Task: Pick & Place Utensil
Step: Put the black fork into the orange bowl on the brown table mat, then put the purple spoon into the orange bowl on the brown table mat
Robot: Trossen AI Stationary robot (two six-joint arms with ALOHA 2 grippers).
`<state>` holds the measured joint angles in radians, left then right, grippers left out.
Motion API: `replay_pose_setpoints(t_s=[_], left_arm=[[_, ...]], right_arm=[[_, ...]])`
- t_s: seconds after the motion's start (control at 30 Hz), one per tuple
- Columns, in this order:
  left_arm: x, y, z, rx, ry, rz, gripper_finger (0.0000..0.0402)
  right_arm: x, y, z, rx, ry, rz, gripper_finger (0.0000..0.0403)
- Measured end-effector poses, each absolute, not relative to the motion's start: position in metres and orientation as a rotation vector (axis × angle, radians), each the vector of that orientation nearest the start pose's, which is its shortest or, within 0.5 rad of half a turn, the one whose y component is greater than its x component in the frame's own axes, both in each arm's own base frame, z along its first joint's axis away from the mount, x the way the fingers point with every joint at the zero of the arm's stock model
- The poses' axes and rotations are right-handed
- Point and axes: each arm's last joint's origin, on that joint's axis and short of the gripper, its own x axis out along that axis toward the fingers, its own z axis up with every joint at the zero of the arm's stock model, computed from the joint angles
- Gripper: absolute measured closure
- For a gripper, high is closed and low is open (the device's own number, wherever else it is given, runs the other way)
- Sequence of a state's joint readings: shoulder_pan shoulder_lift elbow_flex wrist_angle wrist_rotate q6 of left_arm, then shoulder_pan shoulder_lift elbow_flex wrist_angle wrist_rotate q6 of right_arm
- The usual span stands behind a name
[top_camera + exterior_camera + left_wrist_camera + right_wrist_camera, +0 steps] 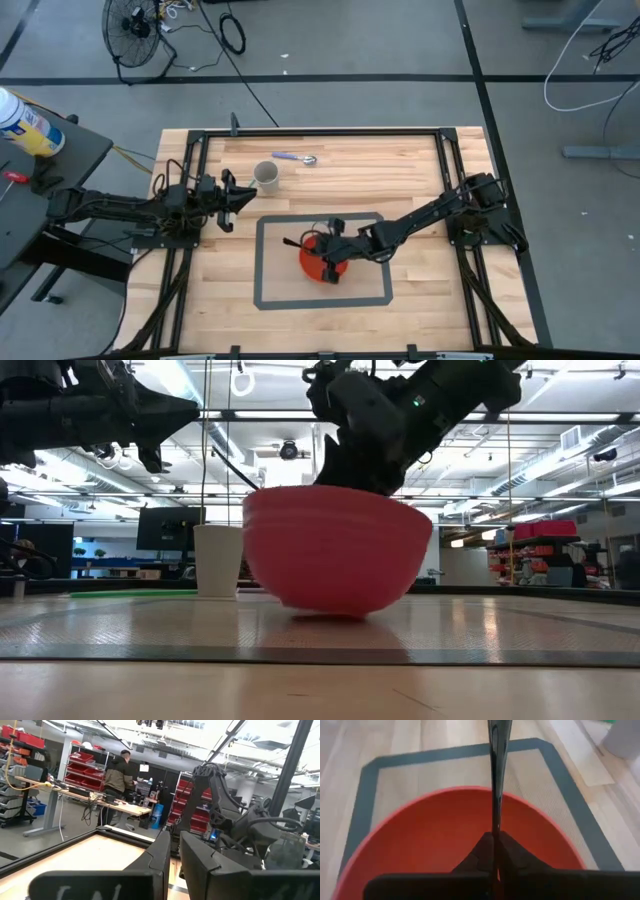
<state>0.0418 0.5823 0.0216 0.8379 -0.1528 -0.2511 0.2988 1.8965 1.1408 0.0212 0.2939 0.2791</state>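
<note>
The right pincer [495,845] pinches a dark utensil [496,780] directly over the red bowl [445,835]; its wrist view shows that grip. The left pincer [228,196], pressed nearly together, waits beside the white cup [266,176].

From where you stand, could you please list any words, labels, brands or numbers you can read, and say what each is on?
None can be read.
The bottle on the side table carries a printed label, too small to make out.
The bar across the left gripper bears pale marks, too blurred to read.
The red bowl, white cup and dark utensil show no text.
</note>
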Motion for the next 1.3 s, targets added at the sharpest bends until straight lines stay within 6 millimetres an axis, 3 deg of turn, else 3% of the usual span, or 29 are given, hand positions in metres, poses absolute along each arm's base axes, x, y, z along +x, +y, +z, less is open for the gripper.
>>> replay_pose_setpoints(t_s=[0.6,1.3], left_arm=[[0.1313,0.0099,0.1957,-0.264,-0.301,0.157,0.0354],[0.1313,0.0099,0.1957,-0.264,-0.301,0.157,0.0354]], right_arm=[[0.3836,0.1086,0.1688,0.002,0.664,0.026,0.0353],[0.3827,0.1079,0.1679,0.021,0.69,0.016,0.0325]])
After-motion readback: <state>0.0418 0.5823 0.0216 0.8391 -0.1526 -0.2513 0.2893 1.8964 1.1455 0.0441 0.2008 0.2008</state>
